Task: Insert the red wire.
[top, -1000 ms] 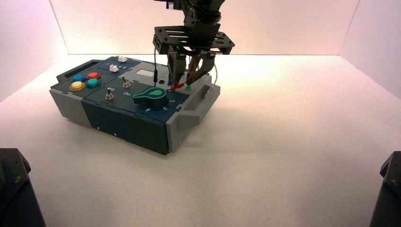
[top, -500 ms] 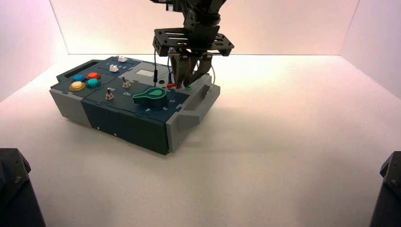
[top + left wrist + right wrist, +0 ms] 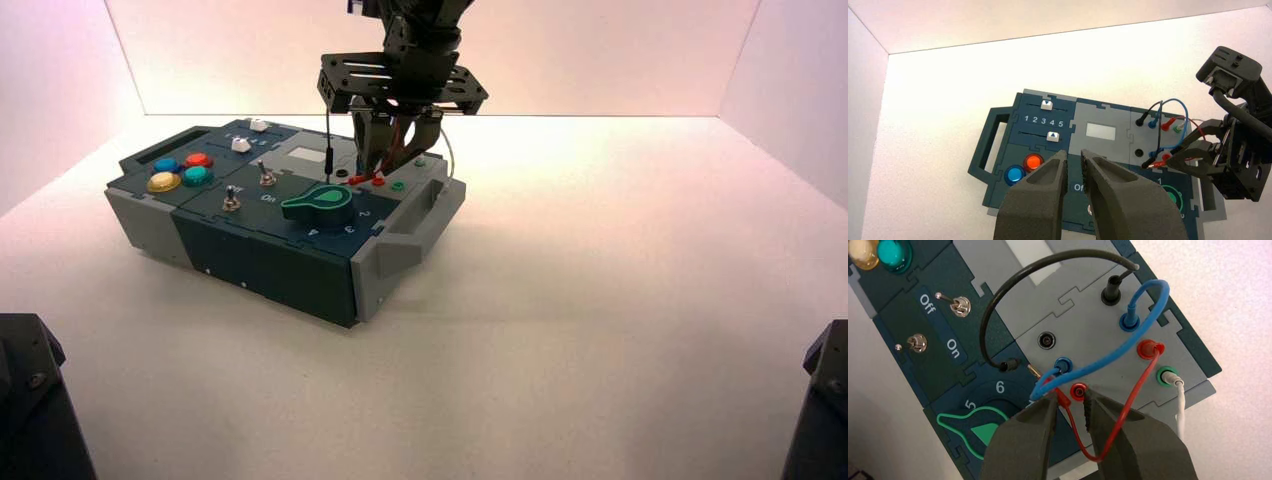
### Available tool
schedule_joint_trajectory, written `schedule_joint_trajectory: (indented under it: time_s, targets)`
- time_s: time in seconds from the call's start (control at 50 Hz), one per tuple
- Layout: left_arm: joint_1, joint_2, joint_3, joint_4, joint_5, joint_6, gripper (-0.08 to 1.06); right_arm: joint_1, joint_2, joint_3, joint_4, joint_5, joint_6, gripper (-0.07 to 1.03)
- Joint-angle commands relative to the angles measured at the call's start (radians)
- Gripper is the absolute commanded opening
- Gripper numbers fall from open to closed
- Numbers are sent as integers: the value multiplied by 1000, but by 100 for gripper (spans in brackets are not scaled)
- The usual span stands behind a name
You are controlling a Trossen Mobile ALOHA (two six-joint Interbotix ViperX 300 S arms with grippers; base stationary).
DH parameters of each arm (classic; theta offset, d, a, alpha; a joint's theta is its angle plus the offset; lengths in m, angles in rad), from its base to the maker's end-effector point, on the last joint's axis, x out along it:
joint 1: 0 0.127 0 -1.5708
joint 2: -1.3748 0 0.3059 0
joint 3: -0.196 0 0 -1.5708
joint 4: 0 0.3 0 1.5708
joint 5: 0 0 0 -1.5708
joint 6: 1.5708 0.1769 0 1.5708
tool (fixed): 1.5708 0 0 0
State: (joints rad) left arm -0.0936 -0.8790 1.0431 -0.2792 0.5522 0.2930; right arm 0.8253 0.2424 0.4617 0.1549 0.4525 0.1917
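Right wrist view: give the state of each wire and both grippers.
red wire: one plug seated, other loose beside empty red socket.
blue wire: both plugs seated.
black wire: one plug seated, other out.
right gripper: open around loose red plug.
left gripper: open, parked, empty.

The right pincer [image 3: 397, 152] is still slightly above the box's [image 3: 290, 255] socket panel. The red wire's [image 3: 1120, 412] loose plug [image 3: 357, 180], earlier out by the green socket [image 3: 398, 185], now lies nearer the black socket, with the red socket [image 3: 378, 181] now uncovered.
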Motion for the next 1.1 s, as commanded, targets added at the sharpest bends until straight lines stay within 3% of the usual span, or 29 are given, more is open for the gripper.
schedule_joint_trajectory:
  time_s: [0.02, 0.44, 0.7, 1.1]
  targets:
    - [2, 3, -31, 2, -9, 2, 17, 6, -12, -28, 3, -14, -2, 31]
    - [2, 5, -31, 0, -9, 2, 17, 5, -11, -25, 3, -18, -2, 25]
    - [2, 5, -34, 0, -9, 2, 17, 6, -11, -20, 3, -11, -2, 11]
    - [2, 5, -34, 2, -9, 5, 17, 3, -41, -20, 2, 17, -3, -2]
